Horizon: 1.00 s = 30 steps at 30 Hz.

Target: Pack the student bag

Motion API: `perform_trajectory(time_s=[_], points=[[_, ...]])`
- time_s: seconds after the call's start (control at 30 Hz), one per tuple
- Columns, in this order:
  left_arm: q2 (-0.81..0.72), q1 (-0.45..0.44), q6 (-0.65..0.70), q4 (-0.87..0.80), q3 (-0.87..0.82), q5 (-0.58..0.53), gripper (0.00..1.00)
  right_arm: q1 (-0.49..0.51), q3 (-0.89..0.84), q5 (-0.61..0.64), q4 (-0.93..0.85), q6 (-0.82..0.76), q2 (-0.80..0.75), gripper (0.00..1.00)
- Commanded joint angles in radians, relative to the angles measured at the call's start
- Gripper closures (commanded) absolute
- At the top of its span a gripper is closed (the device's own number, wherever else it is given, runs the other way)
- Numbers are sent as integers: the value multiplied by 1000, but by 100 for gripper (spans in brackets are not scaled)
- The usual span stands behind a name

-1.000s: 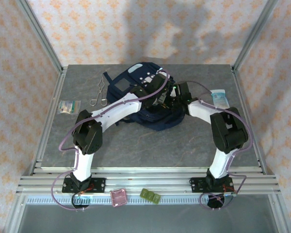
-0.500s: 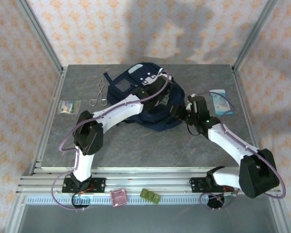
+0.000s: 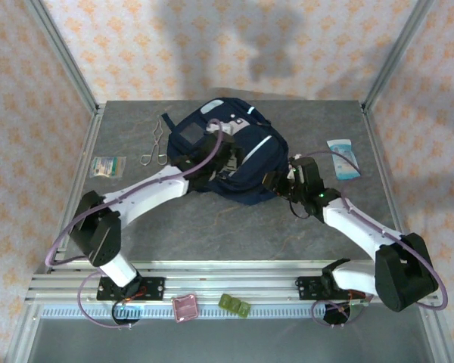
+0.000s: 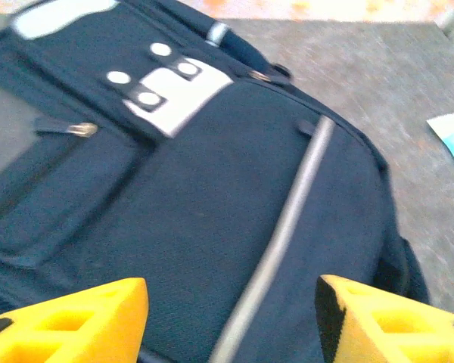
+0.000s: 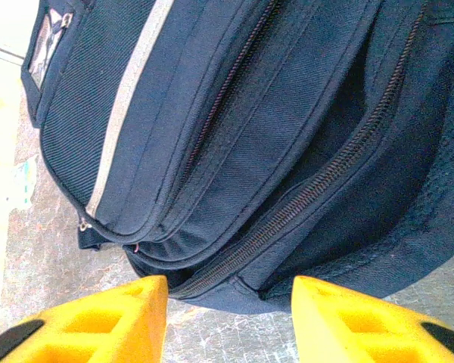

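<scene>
While the student bag lies flat on the grey worktop, both arms reach in to it from the near edge. The left pincer is over the middle of the bag. Its yellow fingers are spread wide with nothing between them, and whether they touch the fabric I cannot tell. Beyond those fingers, the left wrist view shows the navy front of the bag. A thin light-grey stripe runs across it, a white-grey patch with small round clips sits near the top, and a zip pull lies on the pocket to the left.

The right pincer is just beside the bag's near right corner, low to the worktop. Its fingers also stand apart and are clamped on nothing. They face the bag's side, where a long zipper curves along the edge.

A blue-and-white packet lies to the right of the bag, well apart from it. On the bag's left are metal scissor-like tongs, close to a black strap. Farther left of the bag lies a small clear packet. Nearer than the bag, on the front rail between the arm bases, are a pink piece and a green piece.
</scene>
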Motion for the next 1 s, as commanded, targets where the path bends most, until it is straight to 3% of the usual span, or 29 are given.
perform_trajectory(time_s=[0.0, 0.47, 0.5, 0.63, 0.7, 0.97], points=[[3, 54, -61, 84, -73, 53, 36, 8, 15, -14, 48, 15, 8, 54], [215, 149, -35, 55, 47, 137, 38, 15, -5, -3, 53, 29, -9, 54], [221, 152, -36, 55, 49, 139, 43, 15, -3, -6, 54, 29, -8, 54], [227, 156, -44, 70, 43, 179, 85, 17, -6, -20, 62, 31, 8, 55], [216, 156, -49, 75, 38, 204, 100, 18, -1, -24, 59, 29, 29, 56], [143, 155, -158, 176, -30, 364, 100, 20, 80, -6, 97, 42, 178, 58]])
